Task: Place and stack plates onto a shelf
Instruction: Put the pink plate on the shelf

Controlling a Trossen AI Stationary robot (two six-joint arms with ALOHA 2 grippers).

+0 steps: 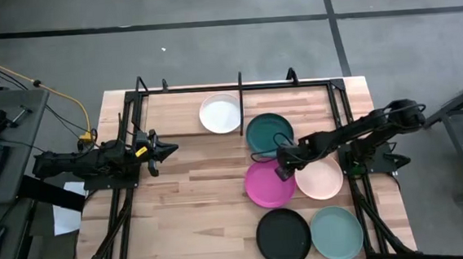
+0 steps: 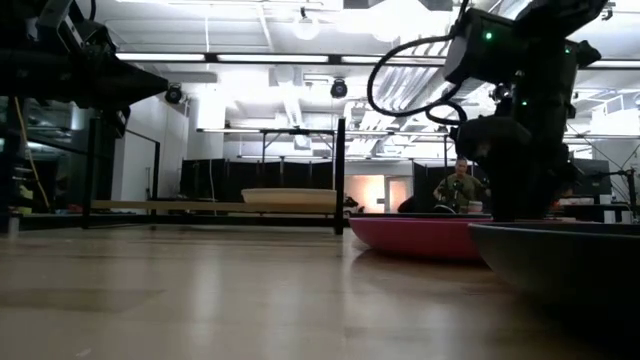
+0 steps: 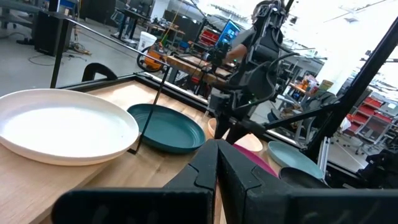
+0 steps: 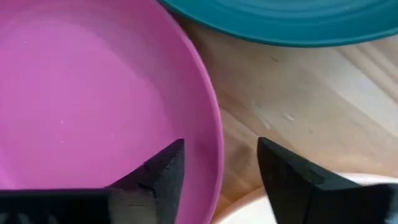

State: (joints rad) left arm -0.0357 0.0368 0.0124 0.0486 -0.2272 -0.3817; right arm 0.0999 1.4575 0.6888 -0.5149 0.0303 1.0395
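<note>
Right gripper (image 1: 284, 168) sits low over the table (image 1: 195, 197), at the edge of the magenta plate (image 1: 268, 184) where it nears the peach plate (image 1: 320, 179) and teal plate (image 1: 269, 133). Right wrist view adds what the high view cannot: fingers spread, one finger (image 4: 163, 171) inside the magenta rim, the other outside over bare wood, rim between them, not clamped. Left gripper (image 1: 167, 149) hovers at the table's left side, well apart from all plates; left wrist view shows its fingertips pressed together, holding nothing. White plate (image 1: 220, 113) lies within the shelf (image 1: 239, 88), just left of the divider bar; teal plate lies right of the divider. Black plate (image 1: 283, 235) and grey-green plate (image 1: 336, 232) rest side by side at the near edge. Low view and left wrist view show a person (image 2: 459, 187) in the room behind.
</note>
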